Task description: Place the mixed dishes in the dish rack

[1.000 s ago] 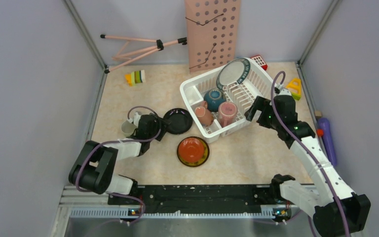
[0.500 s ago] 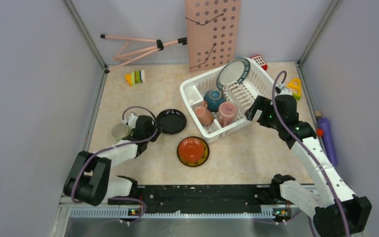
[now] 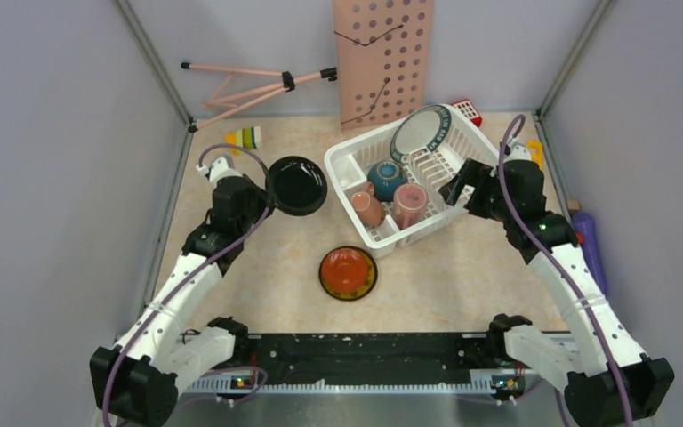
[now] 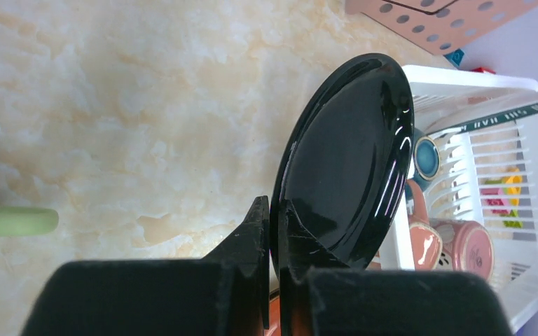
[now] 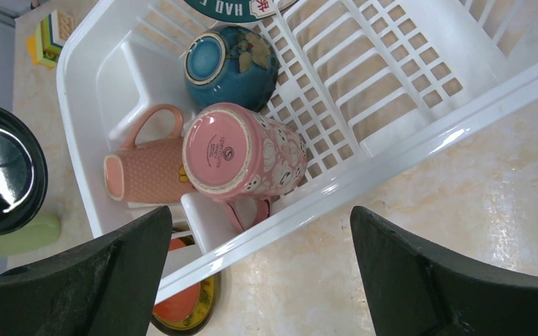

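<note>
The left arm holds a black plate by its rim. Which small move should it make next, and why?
Probably carry the black plate rightward, over the dish rack's left wall, toward the divider slots. The left arm's jaws are shut on the plate's rim, it hangs tilted just left of the rack, and the slots near the white plate look free.

Lettering on two dishes
The white plate (image 5: pixel 232 8) carries pale capitals on its dark rim, beginning "HA", with the rest cut off or unclear. The pink cup (image 5: pixel 245 157) has a round stamp on its base, its print too small to read.
</note>
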`<state>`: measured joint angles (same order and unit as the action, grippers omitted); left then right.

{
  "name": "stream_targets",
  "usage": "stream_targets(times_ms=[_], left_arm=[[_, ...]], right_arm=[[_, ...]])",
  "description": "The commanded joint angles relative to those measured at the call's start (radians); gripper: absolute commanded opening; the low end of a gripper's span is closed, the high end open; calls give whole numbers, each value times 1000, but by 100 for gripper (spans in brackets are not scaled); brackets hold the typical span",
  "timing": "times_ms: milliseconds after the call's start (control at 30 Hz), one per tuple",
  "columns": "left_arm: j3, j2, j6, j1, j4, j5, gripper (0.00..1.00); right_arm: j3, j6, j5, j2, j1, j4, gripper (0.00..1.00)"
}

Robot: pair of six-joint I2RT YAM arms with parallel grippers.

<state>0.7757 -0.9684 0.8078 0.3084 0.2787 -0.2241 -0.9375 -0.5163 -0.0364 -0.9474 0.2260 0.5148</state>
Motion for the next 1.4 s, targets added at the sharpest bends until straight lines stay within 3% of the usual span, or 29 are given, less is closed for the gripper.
stream_targets(times_ms=[0, 300, 667, 1000, 1267, 1367], left_arm=[[85, 33, -124, 5, 60, 40, 0], [257, 16, -269, 157, 60, -130, 0], [533, -192, -500, 454, -59, -349, 0], [652, -414, -704, 559, -243, -401, 0], [748, -659, -864, 565, -473, -375, 0], [733, -715, -966, 575, -617, -304, 0]], right_arm=[[-46, 6, -24, 1, -3, -33, 96], [-41, 7, -27, 18, -2, -32, 96], [-26, 12, 87, 53, -2, -13, 96], [20, -99, 360, 105, -3, 47, 96], [60, -119, 394, 135, -3, 35, 96], [63, -114, 398, 147, -3, 36, 96]])
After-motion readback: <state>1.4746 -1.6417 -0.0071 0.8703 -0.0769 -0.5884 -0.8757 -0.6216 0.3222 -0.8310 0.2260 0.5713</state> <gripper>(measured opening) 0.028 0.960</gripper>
